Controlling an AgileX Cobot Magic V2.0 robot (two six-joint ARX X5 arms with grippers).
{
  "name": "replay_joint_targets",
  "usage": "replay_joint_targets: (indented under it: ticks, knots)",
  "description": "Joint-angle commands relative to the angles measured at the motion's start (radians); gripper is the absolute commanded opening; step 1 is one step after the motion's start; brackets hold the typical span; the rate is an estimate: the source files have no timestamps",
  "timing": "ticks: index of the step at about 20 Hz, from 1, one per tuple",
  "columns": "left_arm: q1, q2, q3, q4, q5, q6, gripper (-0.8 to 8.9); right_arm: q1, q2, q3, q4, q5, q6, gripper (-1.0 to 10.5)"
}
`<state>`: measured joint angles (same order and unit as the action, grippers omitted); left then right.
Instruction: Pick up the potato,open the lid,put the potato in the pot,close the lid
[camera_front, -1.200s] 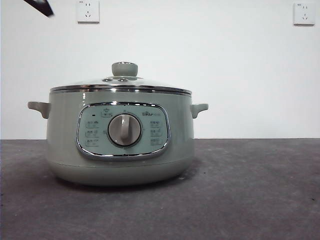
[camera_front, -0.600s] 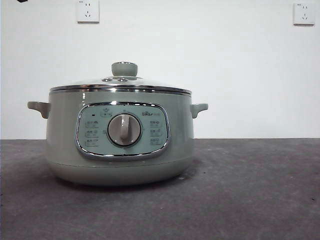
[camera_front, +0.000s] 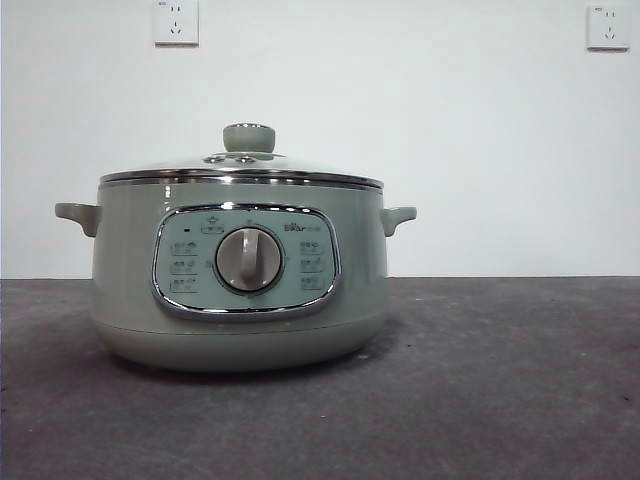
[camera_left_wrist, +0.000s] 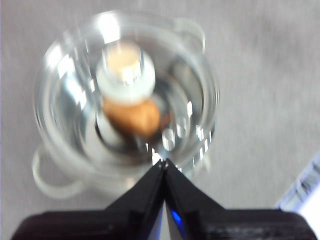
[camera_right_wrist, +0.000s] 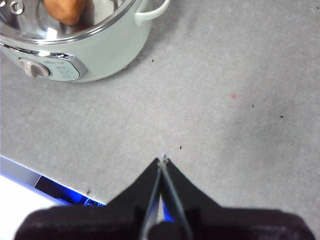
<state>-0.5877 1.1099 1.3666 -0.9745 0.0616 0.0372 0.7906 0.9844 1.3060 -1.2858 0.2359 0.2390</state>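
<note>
Pot stands on the grey table with the lid seated on its rim, and the potato lies inside under the glass, so the task looks finished. Left gripper hangs above the pot and right gripper beside it, both closed and empty. The left wrist view is blurred, so the potato's outline is unclear.

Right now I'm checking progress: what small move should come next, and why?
Probably just pull both arms back. The potato already lies in the pot under the seated lid, and the left gripper and right gripper are shut and empty.
</note>
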Motion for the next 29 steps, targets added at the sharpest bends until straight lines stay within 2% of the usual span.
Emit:
replay_joint_targets:
  ticks: [1,2,4,6,11,14,19,25,29]
  knots:
    - [0.009,-0.004,-0.005,0.058,-0.011,0.024,-0.03,0.001,0.000,-0.010,0.006,0.000,-0.003,0.0]
    - [0.042,-0.026,-0.005,0.061,-0.020,0.018,-0.03,0.001,0.000,-0.009,0.006,0.000,-0.003,0.0]
    - [0.093,-0.077,-0.016,0.033,-0.020,0.074,-0.03,0.001,0.000,-0.010,0.006,0.000,-0.003,0.0]
    - [0.172,-0.171,-0.111,0.105,-0.012,0.075,-0.03,0.001,0.000,-0.009,0.006,0.000,-0.003,0.0]
    - [0.425,-0.514,-0.656,0.533,-0.002,0.002,-0.03,0.001,0.000,-0.010,0.006,0.000,-0.003,0.0]
    - [0.512,-0.687,-0.934,0.670,-0.002,-0.015,-0.03,0.001,0.000,-0.009,0.006,0.000,-0.003,0.0]
    - [0.537,-0.916,-1.199,0.792,-0.030,-0.020,-0.03,0.001,0.000,-0.009,0.006,0.000,-0.003,0.0]
    - [0.538,-1.098,-1.320,0.790,-0.135,-0.060,-0.03,0.001,0.000,-0.009,0.006,0.000,-0.003,0.0]
    - [0.546,-1.106,-1.359,0.816,-0.133,-0.060,-0.03,0.001,0.000,-0.009,0.005,0.000,-0.003,0.0]
